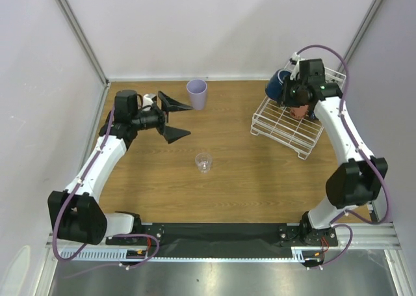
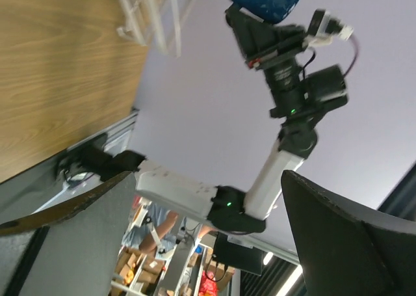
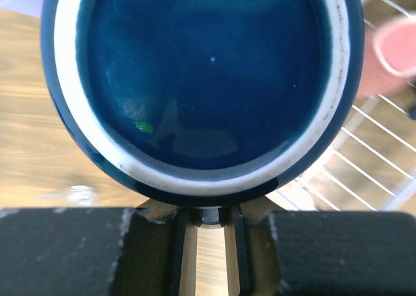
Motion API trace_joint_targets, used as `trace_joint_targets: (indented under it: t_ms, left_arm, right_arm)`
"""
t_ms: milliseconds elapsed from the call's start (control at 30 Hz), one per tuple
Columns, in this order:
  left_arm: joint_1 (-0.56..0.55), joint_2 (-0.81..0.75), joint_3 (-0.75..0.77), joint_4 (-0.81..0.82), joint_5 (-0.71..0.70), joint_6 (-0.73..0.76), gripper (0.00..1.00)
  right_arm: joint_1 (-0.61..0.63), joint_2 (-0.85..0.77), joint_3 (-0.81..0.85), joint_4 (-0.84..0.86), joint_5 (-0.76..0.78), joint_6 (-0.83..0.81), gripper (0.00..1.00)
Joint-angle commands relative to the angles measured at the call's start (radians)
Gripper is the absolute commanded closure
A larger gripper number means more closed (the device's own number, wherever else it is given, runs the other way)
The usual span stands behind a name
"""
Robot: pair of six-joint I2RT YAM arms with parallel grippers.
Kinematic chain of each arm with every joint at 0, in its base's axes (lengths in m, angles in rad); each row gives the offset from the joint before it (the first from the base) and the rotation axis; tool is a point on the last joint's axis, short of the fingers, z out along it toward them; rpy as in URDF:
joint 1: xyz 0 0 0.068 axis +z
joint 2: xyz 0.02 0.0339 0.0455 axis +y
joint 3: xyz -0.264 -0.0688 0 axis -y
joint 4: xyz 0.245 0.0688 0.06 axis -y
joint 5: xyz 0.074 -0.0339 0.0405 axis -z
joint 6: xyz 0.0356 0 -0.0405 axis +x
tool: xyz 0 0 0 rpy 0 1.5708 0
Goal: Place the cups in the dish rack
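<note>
**Rack far right, two vessels loose on the table**

The dish rack sits on the table at its far right. A small cup is in the rack. The right gripper holds a wide cup at the rack's far-left edge. The tumbler stands upright near the far edge, left of centre. The left gripper, fingers spread, lies just left of it. The glass stands mid-table, nearer than the tumbler and well apart from the rack.

Top external: fixed above and behind the arm bases, looking down on the whole worktop; dish rack at far right.
Left wrist: well apart from the rack, tilted, facing across towards it.
Right wrist: over the rack, very close, filled by the navy cup.
Shared by all three: rack and cup.
</note>
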Motion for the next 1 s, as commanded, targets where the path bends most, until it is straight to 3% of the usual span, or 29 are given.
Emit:
trace_joint_targets:
  t_ms: [0, 467, 967]
  left_arm:
    - [0.043, -0.012, 0.033, -0.141, 0.075, 0.155, 0.00]
    - [0.129, -0.034, 0.056, -0.299, 0.081, 0.277, 0.00]
    - [0.129, -0.009, 0.102, -0.370, 0.061, 0.322, 0.00]
  right_arm:
    - [0.004, 0.058, 0.085, 0.021, 0.142, -0.124, 1.00]
    - [0.037, 0.244, 0.096, 0.032, 0.220, -0.157, 1.00]
    - [0.036, 0.234, -0.042, 0.105, 0.256, -0.151, 1.00]
